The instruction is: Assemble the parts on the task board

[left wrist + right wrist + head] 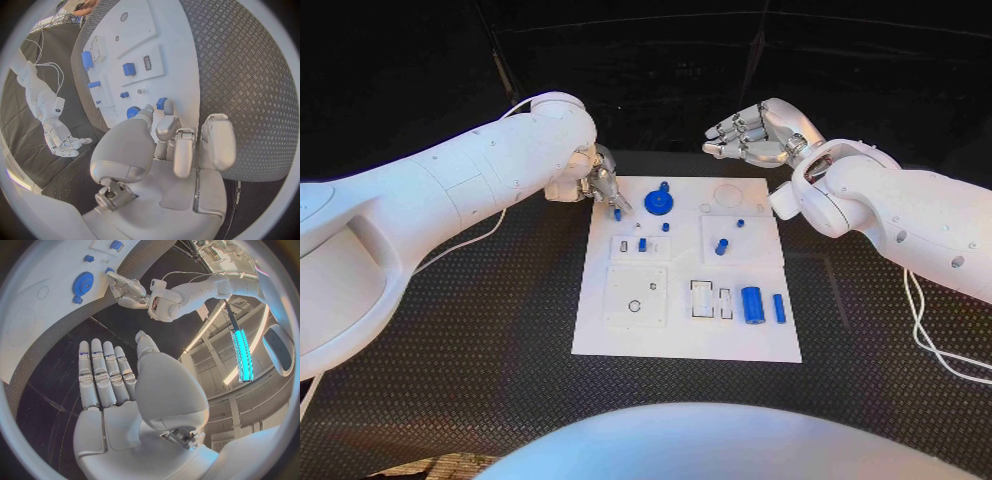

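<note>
On the black surface (473,330) in front of me lies the white board (675,345), set square between the two arms so either one can reach it.

My left robot hand (599,182) sits low at the board's far left corner. From its wrist view, the fingertips (164,116) close around a small blue peg (162,103) that stands at the board's edge. I read that as a pinch on the peg, either lifting it or seating it, though I cannot tell whether the peg is already down in a hole.

My right robot hand (754,132) is raised beyond the far right corner, well apart from the board. Its wrist view shows flat, straight fingers (103,372) lying side by side with nothing in them. I judge it is parked there to keep out of the left arm's way.

Of the parts, the blue gear (659,204) stands just beside the left robot hand, near enough to be crowded. The large blue cylinder (751,304) and a thin blue bar (779,308) lie side by side on the near right of the board, apparently waiting their turn. Small blue pieces (723,246) are dotted across the board's middle, and most recesses look unfilled, so assembly seems early.
</note>
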`<control>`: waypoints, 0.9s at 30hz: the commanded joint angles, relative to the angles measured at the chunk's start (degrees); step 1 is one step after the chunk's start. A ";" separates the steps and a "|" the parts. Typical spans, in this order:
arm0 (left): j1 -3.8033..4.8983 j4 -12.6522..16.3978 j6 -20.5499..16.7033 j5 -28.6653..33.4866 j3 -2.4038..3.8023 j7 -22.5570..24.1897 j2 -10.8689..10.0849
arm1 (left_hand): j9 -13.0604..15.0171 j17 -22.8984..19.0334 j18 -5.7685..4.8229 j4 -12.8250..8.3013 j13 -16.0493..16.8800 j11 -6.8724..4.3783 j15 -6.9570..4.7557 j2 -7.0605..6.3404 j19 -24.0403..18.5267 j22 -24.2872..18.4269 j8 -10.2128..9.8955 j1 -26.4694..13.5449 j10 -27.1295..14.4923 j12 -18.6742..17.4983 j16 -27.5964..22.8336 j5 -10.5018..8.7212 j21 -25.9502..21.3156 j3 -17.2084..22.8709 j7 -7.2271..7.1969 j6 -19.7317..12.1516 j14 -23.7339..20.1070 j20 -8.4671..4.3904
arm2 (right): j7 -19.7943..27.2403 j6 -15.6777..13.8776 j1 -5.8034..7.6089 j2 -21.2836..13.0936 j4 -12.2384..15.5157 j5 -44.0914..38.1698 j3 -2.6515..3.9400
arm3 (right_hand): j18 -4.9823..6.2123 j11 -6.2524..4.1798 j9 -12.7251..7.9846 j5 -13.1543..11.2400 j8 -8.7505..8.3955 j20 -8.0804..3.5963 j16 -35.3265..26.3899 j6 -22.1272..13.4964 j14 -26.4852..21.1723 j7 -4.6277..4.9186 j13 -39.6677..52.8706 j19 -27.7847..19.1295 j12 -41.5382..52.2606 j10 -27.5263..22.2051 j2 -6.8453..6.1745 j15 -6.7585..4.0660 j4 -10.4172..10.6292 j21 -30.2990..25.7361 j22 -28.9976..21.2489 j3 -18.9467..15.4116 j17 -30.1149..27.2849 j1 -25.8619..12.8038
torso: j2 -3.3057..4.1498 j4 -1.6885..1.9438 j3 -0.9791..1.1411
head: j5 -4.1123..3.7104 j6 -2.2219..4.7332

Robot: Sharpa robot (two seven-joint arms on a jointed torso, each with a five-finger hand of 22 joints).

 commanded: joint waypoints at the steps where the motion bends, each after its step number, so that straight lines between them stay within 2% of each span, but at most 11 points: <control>1: 0.09 -0.03 0.86 0.23 0.03 -0.09 0.05 | 0.19 15.10 0.52 -0.37 -0.03 -0.25 -0.52 -0.33 0.05 2.31 0.40 0.27 0.16 0.13 0.18 0.09 0.11 -0.05 -0.23 0.29 6.04 -0.18 | 0.53 0.37 0.09 0.02 0.10 0.22 0.01 | 0.28 0.15 0.05 0.24 -0.30 0.15 -0.25 0.41 0.04 0.49 -0.07 0.36 0.21 -0.07 0.28 -0.04 -0.03 -0.39 -0.09 -0.20 -0.05 -0.39 | -0.01 -0.01 0.00 | 0.04 -0.02; 7: 0.09 -0.02 0.98 0.23 0.03 -0.11 0.08 | 0.70 15.10 0.53 -2.33 -0.10 -0.48 -0.71 0.05 0.07 2.37 0.57 2.86 0.14 0.01 0.18 0.25 0.07 1.28 -0.45 0.04 6.04 -0.33 | 0.49 0.45 0.09 0.06 0.04 0.22 -0.03 | 0.28 0.15 0.05 0.24 -0.30 0.15 -0.25 0.41 0.04 0.49 -0.07 0.36 0.21 -0.07 0.28 -0.04 -0.03 -0.39 -0.09 -0.20 -0.05 -0.39 | 0.01 -0.02 -0.02 | 0.01 -0.02; 15: 0.07 -0.06 0.65 1.62 0.03 -0.12 0.08 | 1.73 15.10 0.53 -6.51 -0.14 -1.00 -1.19 1.45 0.10 2.47 1.08 7.80 0.10 -0.29 0.18 0.42 -0.01 6.53 -1.01 -0.25 6.04 -0.79 | 0.45 0.54 0.09 0.09 -0.03 0.22 -0.07 | 0.28 0.15 0.05 0.24 -0.30 0.15 -0.25 0.41 0.04 0.49 -0.07 0.36 0.21 -0.07 0.28 -0.04 -0.03 -0.39 -0.09 -0.20 -0.05 -0.39 | 0.01 -0.01 -0.01 | 0.03 -0.02; 21: 0.05 -0.09 -0.33 3.46 0.03 -0.08 0.05 | 3.23 15.10 0.51 -9.56 -0.38 -1.10 -1.18 1.19 0.15 2.62 1.61 8.54 0.13 -0.76 0.18 0.51 -0.08 14.00 -0.93 -1.25 6.04 -0.93 | 0.44 0.56 0.09 0.08 -0.11 0.22 -0.09 | 0.28 0.14 0.05 0.29 -0.30 0.15 -0.25 0.43 0.06 0.47 -0.08 0.39 0.23 -0.05 0.35 -0.05 -0.04 -0.44 -0.09 -0.16 -0.06 -0.35 | -0.01 0.02 -0.01 | 0.06 -0.02; 25: 0.04 -0.06 -1.37 5.24 0.03 0.01 -0.05 | 4.40 15.10 0.50 -11.02 -0.44 -1.03 -1.04 0.65 0.16 2.71 2.29 7.51 0.29 -0.89 0.18 0.54 -0.13 19.27 -0.80 -1.64 6.04 -0.84 | 0.43 0.57 0.09 0.07 -0.15 0.22 -0.11 | 0.28 0.14 0.05 0.29 -0.30 0.15 -0.25 0.43 0.06 0.47 -0.08 0.39 0.23 -0.05 0.35 -0.05 -0.04 -0.44 -0.09 -0.16 -0.06 -0.35 | -0.01 -0.01 0.00 | 0.11 -0.02; 27: 0.04 0.08 -1.81 6.06 0.03 0.07 -0.20 | 5.44 15.10 0.52 -11.75 -0.40 -1.07 -0.92 -0.04 0.17 2.76 3.15 6.09 0.47 -0.89 0.18 0.53 -0.17 22.76 -0.72 -1.81 6.04 -0.81 | 0.43 0.58 0.09 0.07 -0.16 0.22 -0.11 | 0.28 0.14 0.05 0.29 -0.30 0.15 -0.25 0.43 0.06 0.47 -0.08 0.39 0.23 -0.05 0.35 -0.05 -0.04 -0.44 -0.09 -0.16 -0.06 -0.35 | -0.02 -0.01 0.00 | 0.16 -0.02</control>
